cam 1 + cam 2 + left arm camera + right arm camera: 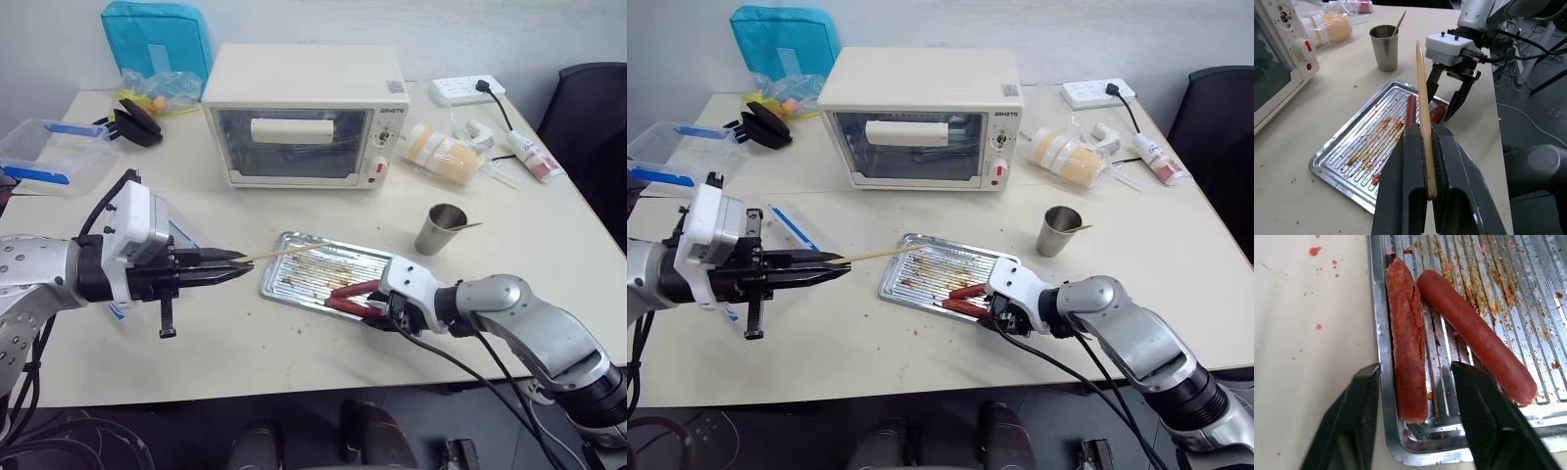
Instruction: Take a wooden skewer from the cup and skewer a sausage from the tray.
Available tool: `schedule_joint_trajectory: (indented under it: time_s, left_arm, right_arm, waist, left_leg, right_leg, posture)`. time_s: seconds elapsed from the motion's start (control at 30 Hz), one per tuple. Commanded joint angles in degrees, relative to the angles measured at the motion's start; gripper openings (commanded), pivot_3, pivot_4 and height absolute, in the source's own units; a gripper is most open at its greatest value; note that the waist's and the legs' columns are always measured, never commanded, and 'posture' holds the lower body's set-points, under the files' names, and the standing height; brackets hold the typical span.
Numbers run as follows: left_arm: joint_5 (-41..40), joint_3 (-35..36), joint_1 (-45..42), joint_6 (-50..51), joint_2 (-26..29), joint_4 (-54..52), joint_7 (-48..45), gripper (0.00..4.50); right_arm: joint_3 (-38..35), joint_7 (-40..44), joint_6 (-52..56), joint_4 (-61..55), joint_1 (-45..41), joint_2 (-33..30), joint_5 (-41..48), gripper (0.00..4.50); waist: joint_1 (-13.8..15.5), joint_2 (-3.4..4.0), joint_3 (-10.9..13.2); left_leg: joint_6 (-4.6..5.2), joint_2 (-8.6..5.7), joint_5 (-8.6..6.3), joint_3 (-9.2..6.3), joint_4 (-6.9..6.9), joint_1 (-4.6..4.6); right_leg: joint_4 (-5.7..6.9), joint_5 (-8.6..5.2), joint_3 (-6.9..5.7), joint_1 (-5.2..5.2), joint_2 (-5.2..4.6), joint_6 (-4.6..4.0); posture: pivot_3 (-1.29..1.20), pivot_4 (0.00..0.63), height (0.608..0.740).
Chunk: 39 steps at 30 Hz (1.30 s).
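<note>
- The left hand is hovering above the surface at about 9 o'clock in the head view, its black fingers pressed together and pinching a skewer.
- The skewer is sticking out level from the fingertips, pointing toward 3 o'clock, with its free tip reaching over the near left part of the tray.
- The tray is lying near the centre of the surface, just in front of a cream toaster oven, its ridged bottom streaked with brown grease.
- Two sausages are lying side by side in the tray's corner at about 5 o'clock.
- The right hand is sitting low over that corner, fingers spread and straddling the end of one sausage, one finger outside the tray's rim and one inside; whether they are touching it I cannot tell.
- The second sausage is lying just beside it.
- A steel cup is standing on the surface at about 2 o'clock from the tray, holding another stick.
</note>
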Motion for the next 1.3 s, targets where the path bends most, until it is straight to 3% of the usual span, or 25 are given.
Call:
schedule_joint_trajectory:
  time_s: [0.03, 0.1, 0.17, 0.57, 0.73, 0.87, 1.0, 1.3]
  left_arm:
    - [0.41, 0.42, -0.82, -1.28, 0.10, 0.18, -0.04, 0.00]
    - [0.65, 0.31, -0.90, -1.43, 0.02, 0.26, -0.02, 0.00]
    - [0.76, 0.26, -0.93, -1.56, -0.02, 0.27, 0.01, 0.00]
    - [0.56, -0.62, -1.21, -1.48, 0.31, 0.59, -0.79, 0.00]
    - [3.26, -0.81, 3.53, -3.56, 2.47, 1.86, -6.79, 0.00]
    - [3.84, -1.15, 2.69, -4.16, 3.32, 3.82, -9.25, 0.00]
    - [4.55, -1.54, 2.15, -4.72, 3.53, 4.49, -10.10, 0.00]
    - [5.39, -1.87, 1.55, -5.03, 2.79, 4.46, -9.92, 0.00]
  right_arm:
    - [-0.74, 0.24, 0.30, -0.80, -0.58, 0.64, 0.47, 0.93]
    - [-1.15, 0.40, 1.28, -0.97, -0.80, 0.97, 1.27, 0.29]
    - [-1.54, 0.47, 2.29, -1.26, -1.04, 1.20, 2.01, 0.00]
    - [-1.74, 2.27, 0.35, -0.75, -2.10, -0.31, 1.41, 0.00]
    - [-6.78, 11.21, -6.24, -0.65, -5.92, -4.70, 4.79, 0.00]
    - [-11.85, 21.51, -12.15, 3.28, -9.18, -8.14, 9.30, 0.00]
    - [-13.42, 26.35, -14.11, 7.17, -11.84, -9.40, 10.65, 0.00]
    - [-13.65, 27.41, -13.17, 7.03, -14.05, -9.15, 12.39, 0.00]
  waist:
    - [-0.05, 0.00, 0.00]
    - [-0.04, 0.00, 0.00]
    - [-0.01, 0.00, 0.00]
    - [0.00, 0.00, 0.00]
    - [-0.12, 0.00, 0.00]
    - [0.05, 0.00, 0.00]
    - [0.04, -0.01, 0.00]
    - [-0.05, 0.00, 0.00]
  left_leg:
    - [0.00, 0.00, 0.00, 0.00, 0.00, 0.00]
    - [0.00, 0.00, 0.00, 0.01, 0.00, 0.00]
    - [0.00, 0.00, 0.00, 0.01, 0.00, 0.00]
    - [0.00, 0.00, 0.00, 0.01, 0.01, 0.00]
    - [0.00, 0.00, 0.00, 0.05, 0.00, 0.02]
    - [0.00, 0.03, 0.00, 0.03, 0.00, 0.03]
    - [0.02, 0.01, -0.01, 0.03, 0.01, 0.03]
    - [0.01, 0.03, 0.00, 0.07, 0.01, 0.04]
  right_leg:
    - [0.00, 0.00, 0.00, 0.00, 0.00, 0.00]
    - [0.00, 0.00, 0.00, 0.00, 0.00, 0.00]
    - [0.01, 0.00, 0.00, 0.00, 0.00, 0.00]
    - [0.02, 0.00, 0.00, 0.00, 0.00, 0.00]
    - [0.02, 0.00, 0.02, -0.01, 0.01, 0.00]
    - [0.01, 0.00, 0.00, 0.00, 0.05, 0.00]
    - [-0.01, 0.00, 0.01, 0.03, 0.02, 0.01]
    - [0.04, 0.00, 0.03, 0.00, 0.02, 0.00]
  posture:
    - [0.00, 0.150, 0.740]
    - [0.00, 0.150, 0.740]
    - [0.00, 0.150, 0.740]
    - [0.00, 0.150, 0.740]
    - [0.00, 0.150, 0.740]
    - [0.00, 0.150, 0.740]
    - [0.00, 0.150, 0.740]
    - [0.00, 0.150, 0.740]
